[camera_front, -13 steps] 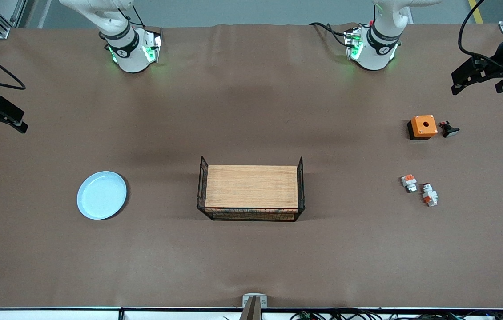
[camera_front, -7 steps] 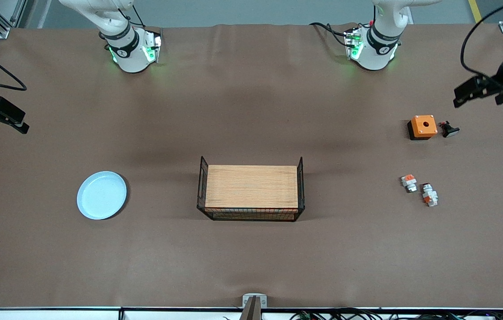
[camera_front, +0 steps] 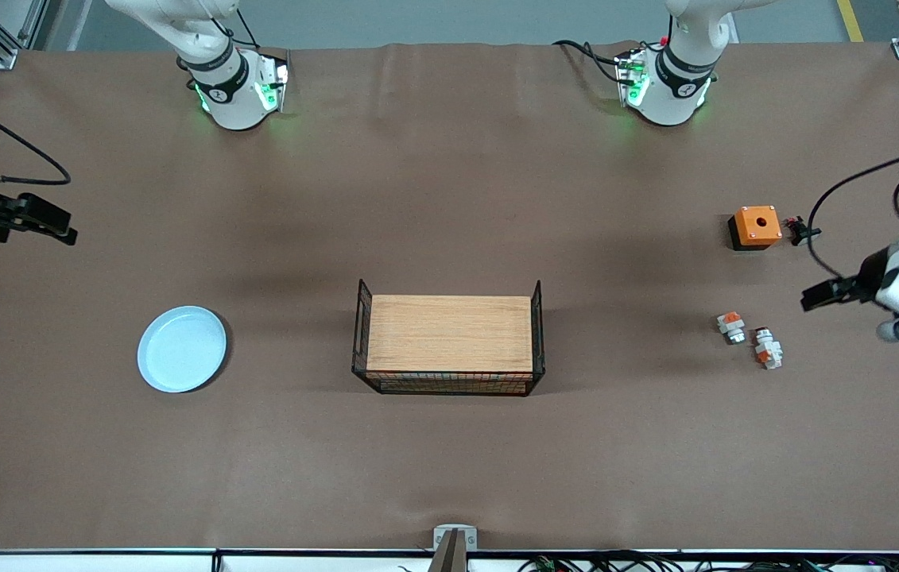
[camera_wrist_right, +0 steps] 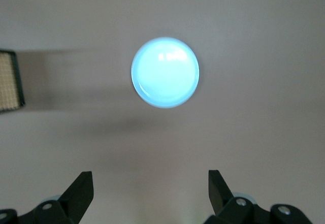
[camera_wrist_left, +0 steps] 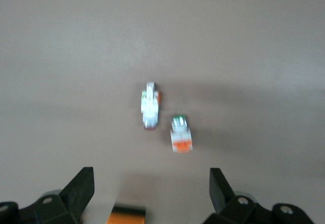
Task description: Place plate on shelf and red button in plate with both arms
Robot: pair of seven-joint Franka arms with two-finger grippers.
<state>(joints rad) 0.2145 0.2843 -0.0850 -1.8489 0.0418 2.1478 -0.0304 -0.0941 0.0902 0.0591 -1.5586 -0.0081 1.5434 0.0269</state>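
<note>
Both my hands spread wide, empty: left hand (camera_front: 815,300) near red button (camera_front: 768,347), right hand (camera_front: 60,232) above plate (camera_front: 181,349). Risk: grabbing the shorter white part (camera_front: 730,325) just beside it.

A wire basket (camera_front: 449,346) with a wooden top stood mid-table; an orange box (camera_front: 756,226) lay at its two o'clock.

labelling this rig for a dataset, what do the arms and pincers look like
Both arms are white with black joint bands, green lights glowing at their bases and black cables looping alongside. The left pincer and right pincer are black; each wrist view shows two dark wedge-shaped fingers with small round screws.
</note>
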